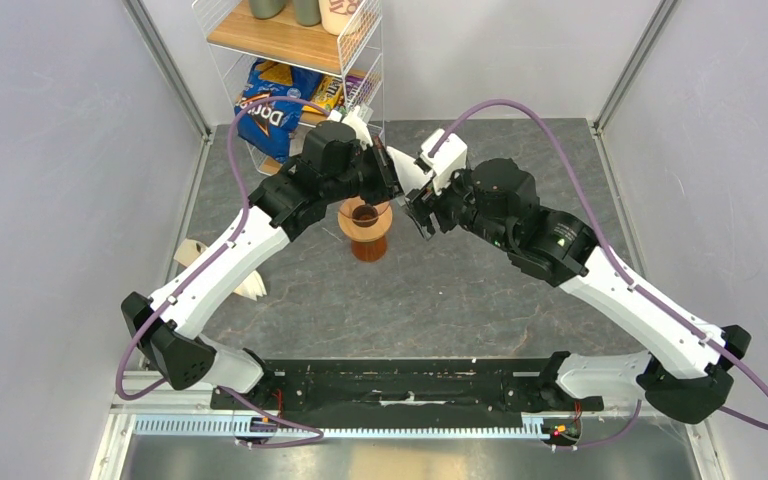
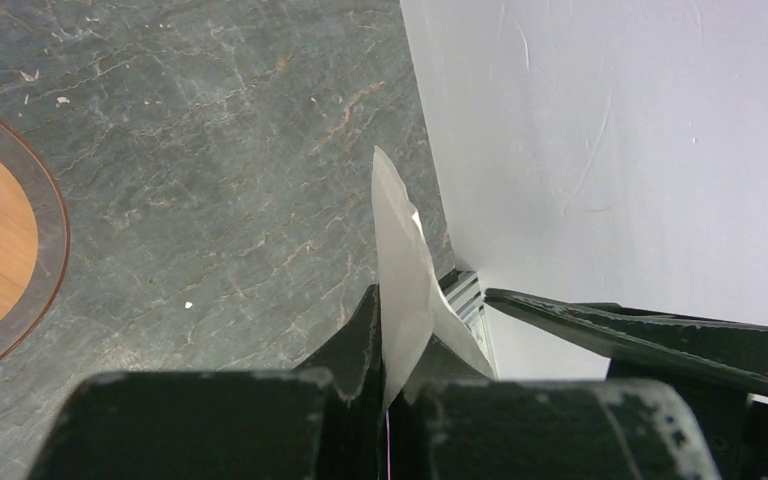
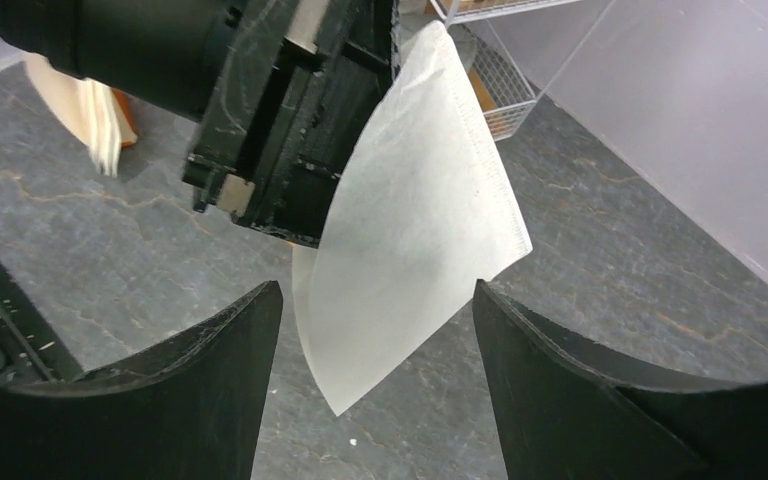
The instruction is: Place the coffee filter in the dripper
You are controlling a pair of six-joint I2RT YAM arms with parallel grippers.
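The dripper (image 1: pixel 366 232) stands upright on the grey table (image 1: pixel 460 300), around the middle of it. Both arms meet just above and behind the dripper.

The left tool (image 2: pixel 400 330) is fully closed and pinches the coffee filter (image 3: pixel 410 230) by one edge. The filter is flat, not opened into a cone. It hangs in the air, a little to the right of the dripper's rim as the top camera sees it, and it touches neither the dripper nor the table. In the left wrist view the paper is seen edge-on, as a thin white blade that stands out from between the two black fingers.

The right tool (image 3: pixel 377 290) is wide open and holds nothing. Its two fingers (image 3: pixel 210 390) stand one on each side of the lower tip of the filter, with a clear gap to the paper on both sides.

To the left of the dripper, near the left wall, lies a cream pile of filters (image 3: pixel 95 110). Behind the dripper, at the back of the table, stands a white wire rack (image 1: pixel 290 60) with a blue Doritos bag (image 1: pixel 265 110) on its lower level.
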